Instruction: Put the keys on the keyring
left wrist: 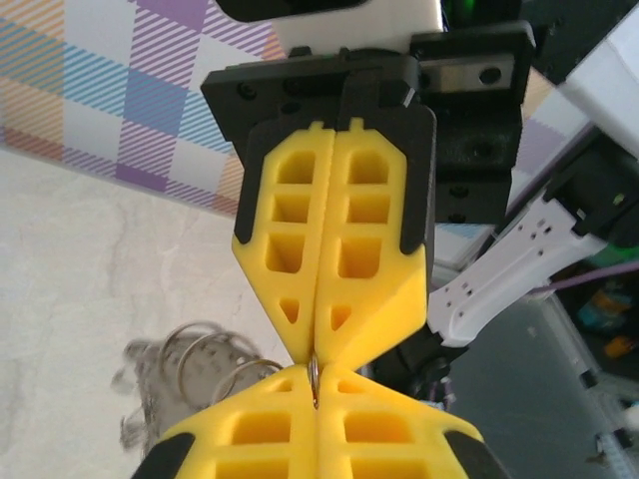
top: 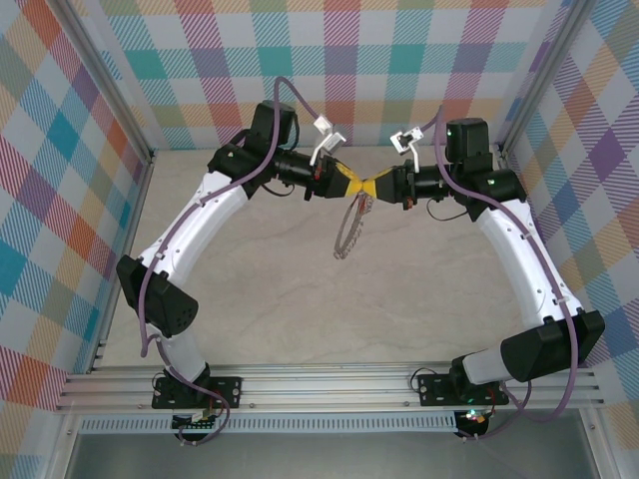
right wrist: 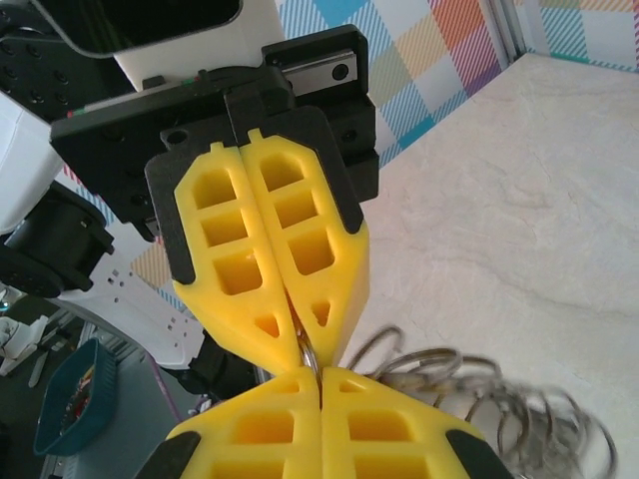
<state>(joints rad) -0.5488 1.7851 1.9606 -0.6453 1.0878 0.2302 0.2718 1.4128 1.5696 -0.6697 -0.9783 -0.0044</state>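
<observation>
Viewing the cell from the top external camera, we find the left gripper (top: 351, 185) and the right gripper (top: 377, 187) meeting tip to tip in mid-air above the table (top: 300, 329), near its far side. Both arms reach inward from their bases, and the two sets of yellow fingers point at each other along one line.

The keyring (top: 346, 232) hangs from the meeting point. It dangles clear of the table, and from above it reads as a narrow chain of loops slanting toward the near left.

In the left wrist view, we see the left gripper (left wrist: 318, 394) at the bottom edge with its fingers (left wrist: 250, 429) pressed fully together, so that only a seam separates them. The right gripper (left wrist: 318, 344) faces it from above, and its jaws are equally closed. A thin silver loop (left wrist: 314, 377) of the keyring sits in the seam where the four tips meet. The remaining coils of the keyring (left wrist: 205, 354) show just left of the tips, blurred.

In the right wrist view, we see the right gripper (right wrist: 321, 384) at the bottom with its jaws closed flat against each other. The left gripper (right wrist: 300, 334) comes down from above, also closed. The same silver loop (right wrist: 310, 356) is pinched between both pairs of tips. The keyring's other loops (right wrist: 489, 399) fan out to the right, over the marbled table (right wrist: 539, 200).

Both grippers therefore grip the keyring at one small edge loop.
</observation>
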